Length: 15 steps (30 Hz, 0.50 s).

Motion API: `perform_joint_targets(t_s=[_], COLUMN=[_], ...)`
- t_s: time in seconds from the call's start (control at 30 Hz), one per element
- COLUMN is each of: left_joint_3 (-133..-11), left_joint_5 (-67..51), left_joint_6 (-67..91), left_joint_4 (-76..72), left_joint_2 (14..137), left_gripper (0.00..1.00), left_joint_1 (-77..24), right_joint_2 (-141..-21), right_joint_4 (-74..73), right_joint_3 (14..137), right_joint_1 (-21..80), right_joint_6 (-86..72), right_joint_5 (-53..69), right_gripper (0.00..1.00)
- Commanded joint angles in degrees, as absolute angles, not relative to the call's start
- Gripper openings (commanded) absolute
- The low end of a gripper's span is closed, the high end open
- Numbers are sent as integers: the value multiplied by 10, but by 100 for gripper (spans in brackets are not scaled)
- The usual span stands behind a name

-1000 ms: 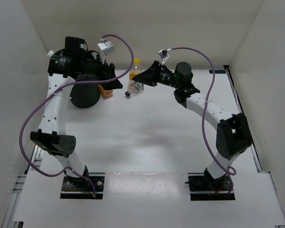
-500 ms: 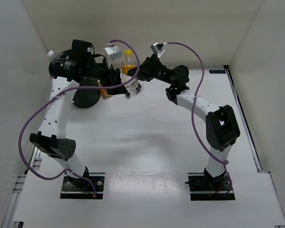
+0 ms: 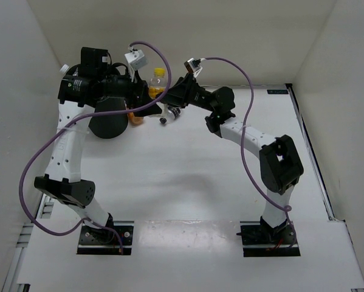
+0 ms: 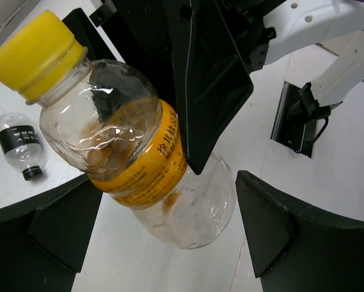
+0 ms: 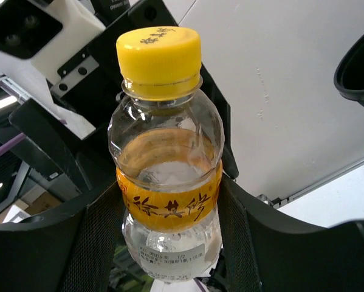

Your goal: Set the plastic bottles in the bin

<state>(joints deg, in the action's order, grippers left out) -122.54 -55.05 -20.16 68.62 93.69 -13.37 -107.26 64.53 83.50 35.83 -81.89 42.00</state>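
Bottle [image 3: 158,85] beside left arm [image 3: 103,91], right of bin [image 3: 106,128]

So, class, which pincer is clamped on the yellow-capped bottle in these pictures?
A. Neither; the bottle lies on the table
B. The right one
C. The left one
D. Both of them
B: the right wrist view shows the yellow-capped bottle pinched between the fingers of the right pincer, held up off the table, while the left pincer stands wide open.

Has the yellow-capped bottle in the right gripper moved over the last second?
Yes. In the top view the yellow-capped bottle has shifted left, closer to the black bin, which has stayed put.
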Motion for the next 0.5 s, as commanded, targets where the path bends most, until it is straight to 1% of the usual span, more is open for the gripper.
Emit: perform_joint_targets(t_s=[0.0,0.1,0.23,0.47], left_joint_3=[-1229,-1210,-1186,-1180], left_joint_5=[-600,-576,-576,-541], left_joint_6=[-190,-185,-185,-166], left_joint_4=[671,666,666,659], left_joint_2=[912,924,924,934], left_gripper=[100,100,100,100], left_joint_1=[-129,-129,-129,-124], right_joint_2=[-1057,-1063,-1069,-1069], right_joint_4=[669,669,669,669], right_joint_3=[860,872,879,885], right_joint_1=[359,365,370,370], right_joint_6=[-805,-805,-810,-816], right_joint_5=[417,417,412,405], right_gripper=[0,0,0,0])
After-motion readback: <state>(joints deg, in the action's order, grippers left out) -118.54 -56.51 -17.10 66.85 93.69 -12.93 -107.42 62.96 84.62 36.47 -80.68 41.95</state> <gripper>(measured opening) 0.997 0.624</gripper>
